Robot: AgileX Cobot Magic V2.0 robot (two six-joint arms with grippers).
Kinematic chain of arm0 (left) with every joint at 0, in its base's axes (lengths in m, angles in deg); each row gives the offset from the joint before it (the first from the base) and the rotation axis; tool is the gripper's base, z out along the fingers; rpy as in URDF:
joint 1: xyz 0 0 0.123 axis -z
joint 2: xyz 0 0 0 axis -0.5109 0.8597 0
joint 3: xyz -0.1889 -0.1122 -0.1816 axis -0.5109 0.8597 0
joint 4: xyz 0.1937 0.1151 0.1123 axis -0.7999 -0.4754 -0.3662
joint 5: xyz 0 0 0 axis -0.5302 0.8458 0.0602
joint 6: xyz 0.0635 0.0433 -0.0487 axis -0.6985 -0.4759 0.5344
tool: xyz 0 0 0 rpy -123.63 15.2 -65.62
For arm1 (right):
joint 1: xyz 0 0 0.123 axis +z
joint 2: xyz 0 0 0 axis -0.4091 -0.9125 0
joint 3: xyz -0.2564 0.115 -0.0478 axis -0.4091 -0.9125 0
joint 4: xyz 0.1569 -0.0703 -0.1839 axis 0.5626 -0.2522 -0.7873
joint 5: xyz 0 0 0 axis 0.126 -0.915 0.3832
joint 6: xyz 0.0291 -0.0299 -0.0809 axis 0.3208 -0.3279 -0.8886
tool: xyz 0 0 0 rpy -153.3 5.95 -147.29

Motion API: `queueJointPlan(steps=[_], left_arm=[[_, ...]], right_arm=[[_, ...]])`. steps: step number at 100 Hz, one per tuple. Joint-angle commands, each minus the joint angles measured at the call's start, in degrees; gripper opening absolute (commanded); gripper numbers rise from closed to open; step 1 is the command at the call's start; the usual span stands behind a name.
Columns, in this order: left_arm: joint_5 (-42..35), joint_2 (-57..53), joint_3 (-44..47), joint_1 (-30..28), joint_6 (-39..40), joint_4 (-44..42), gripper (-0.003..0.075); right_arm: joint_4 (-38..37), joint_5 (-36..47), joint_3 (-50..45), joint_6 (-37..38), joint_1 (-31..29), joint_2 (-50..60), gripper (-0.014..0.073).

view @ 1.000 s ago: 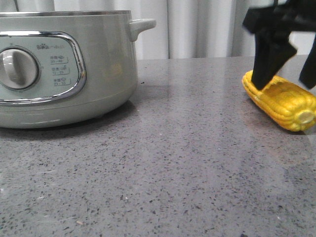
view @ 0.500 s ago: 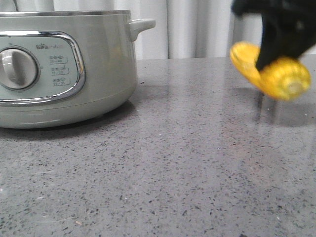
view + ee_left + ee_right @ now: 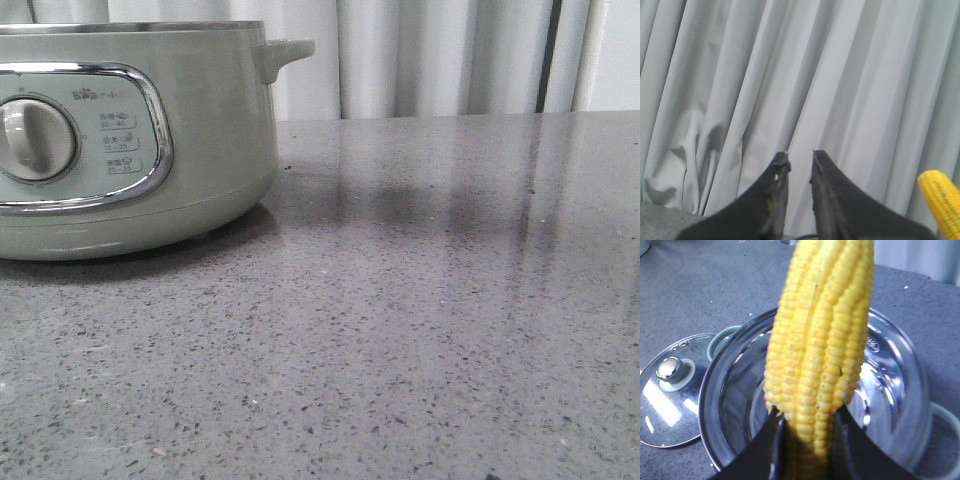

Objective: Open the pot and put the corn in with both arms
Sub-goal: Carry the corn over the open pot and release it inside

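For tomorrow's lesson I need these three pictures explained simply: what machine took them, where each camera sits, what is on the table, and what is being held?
This is a two-armed robot with a pincer gripper on each arm. One camera looks forward over the grey table and sees the pot from the side; neither arm shows there. The other two cameras sit on the wrists. The right wrist camera looks down: the right gripper holds the corn over the open pot, whose glass lid lies on the table beside it. The left wrist camera faces a curtain; the left gripper is empty, its fingers nearly together.
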Motion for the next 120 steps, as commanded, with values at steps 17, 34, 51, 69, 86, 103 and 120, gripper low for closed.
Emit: queueJointPlan(steps=[17, 34, 51, 69, 86, 103, 120], left_arm=[[-1.7, 0.78, -1.92, 0.5, 0.24, 0.34, 0.0092], [0.26, 0.78, -1.92, 0.5, 0.24, 0.34, 0.0092], [0.26, 0.78, -1.92, 0.5, 0.24, 0.34, 0.0092], [0.26, 0.78, -1.92, 0.5, 0.24, 0.34, 0.0092], [3.06, 0.78, -2.05, 0.5, 0.24, -1.25, 0.0092], [11.28, 0.78, -2.14, 0.5, 0.24, -5.77, 0.0057], [16.56, 0.78, -2.14, 0.5, 0.11, -9.64, -0.002]], right_arm=[[0.73, 3.71, 10.38, -0.49, 1.56, -10.59, -0.0071], [0.73, 2.53, 11.96, -0.49, 1.56, -14.16, -0.0059], [0.52, -0.11, 11.96, -0.49, 1.56, -14.92, 0.0158], [0.52, -5.07, 12.6, -0.49, 1.56, -12.91, 0.0482], [-1.22, -10.16, 12.37, -0.49, 1.56, -6.79, 0.0466], [-5.85, -12.99, 12.37, -0.49, 1.56, 0.44, 0.027], [-8.75, -16.84, 8.27, -0.49, 1.56, 10.69, -0.0001]])
